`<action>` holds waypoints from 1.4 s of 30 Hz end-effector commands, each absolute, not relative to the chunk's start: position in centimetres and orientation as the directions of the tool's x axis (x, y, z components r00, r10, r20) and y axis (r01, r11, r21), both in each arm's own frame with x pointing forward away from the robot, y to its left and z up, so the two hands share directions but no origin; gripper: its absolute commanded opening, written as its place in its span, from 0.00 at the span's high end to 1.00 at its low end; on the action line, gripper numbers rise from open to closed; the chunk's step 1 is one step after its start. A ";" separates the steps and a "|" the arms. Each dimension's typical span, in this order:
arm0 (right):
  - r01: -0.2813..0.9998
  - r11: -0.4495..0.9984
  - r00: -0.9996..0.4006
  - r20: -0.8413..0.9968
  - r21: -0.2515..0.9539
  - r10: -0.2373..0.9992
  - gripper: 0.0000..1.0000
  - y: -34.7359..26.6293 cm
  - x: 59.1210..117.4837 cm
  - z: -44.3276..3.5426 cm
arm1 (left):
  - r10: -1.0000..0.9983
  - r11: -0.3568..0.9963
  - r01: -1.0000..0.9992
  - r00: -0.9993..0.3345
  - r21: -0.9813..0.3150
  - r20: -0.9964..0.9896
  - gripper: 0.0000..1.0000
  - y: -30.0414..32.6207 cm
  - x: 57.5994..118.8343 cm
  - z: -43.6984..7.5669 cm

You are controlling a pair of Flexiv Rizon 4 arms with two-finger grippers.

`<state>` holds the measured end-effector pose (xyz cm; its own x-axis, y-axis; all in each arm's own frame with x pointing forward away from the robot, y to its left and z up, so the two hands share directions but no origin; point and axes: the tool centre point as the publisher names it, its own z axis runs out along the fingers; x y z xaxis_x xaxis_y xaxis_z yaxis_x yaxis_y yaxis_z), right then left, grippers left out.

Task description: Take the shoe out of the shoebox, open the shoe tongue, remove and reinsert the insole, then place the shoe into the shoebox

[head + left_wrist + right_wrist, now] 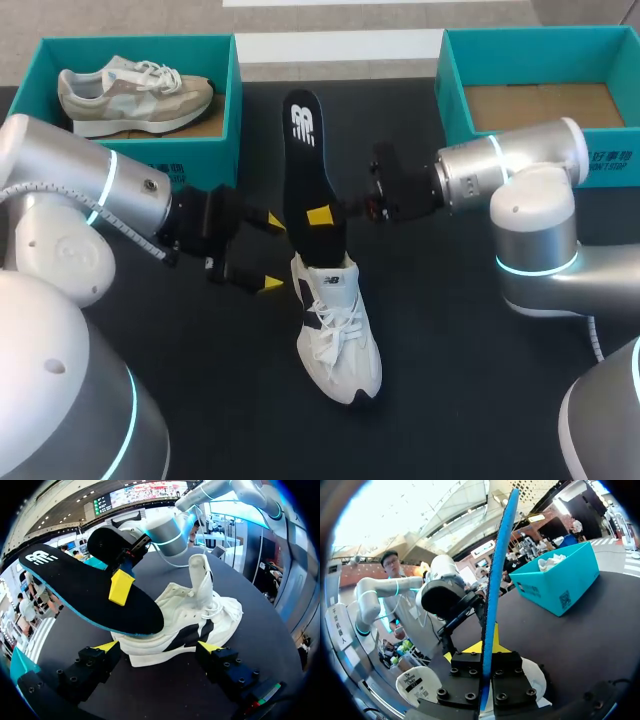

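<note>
Black insole (pixel 303 170) clamped mid-length in right gripper (pixel 322 216), long axis slanting down to white shoe (pixel 338 335) opening on table (pixel 480 400), left gripper (pixel 272 254) spread open beside shoe.

Three cameras: one overhead, two wrist-mounted.
Head view: high and behind, looking down on the whole table (pixel 480 350), far off. Left wrist view: low and close, facing the white shoe (pixel 175 605) side-on. Right wrist view: very near, sighting edge-on along the insole (pixel 494 600). All three views share the insole.
</note>
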<state>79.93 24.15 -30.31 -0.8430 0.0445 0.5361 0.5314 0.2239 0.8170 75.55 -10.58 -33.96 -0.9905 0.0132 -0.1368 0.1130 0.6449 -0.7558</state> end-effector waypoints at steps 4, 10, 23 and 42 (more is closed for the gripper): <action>0.535 0.215 -0.840 0.541 0.817 0.034 1.00 24.3 79.3 -31.7 | 0.011 0.649 0.111 -0.991 -0.753 -0.136 0.00 -10.6 75.5 -34.0; 0.553 0.228 -0.826 0.563 0.801 0.022 1.00 24.3 78.5 -32.7 | 0.011 0.649 0.111 -0.991 -0.753 -0.136 0.00 -10.6 75.5 -34.0; 0.595 0.250 -0.794 0.607 0.764 0.033 1.00 24.0 75.6 -35.3 | 0.011 0.649 0.111 -0.991 -0.753 -0.136 0.00 -10.6 75.5 -34.0; 0.571 0.265 -0.814 0.578 0.777 0.060 0.71 23.6 75.6 -34.2 | 0.011 0.649 0.111 -0.991 -0.753 -0.136 0.00 -10.6 75.5 -34.0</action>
<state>75.24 23.49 -34.67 -0.8101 0.0596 0.5832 0.5773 0.2543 0.7759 75.53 -10.57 -34.05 -0.9907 0.0109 -0.1360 0.1108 0.6454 -0.7558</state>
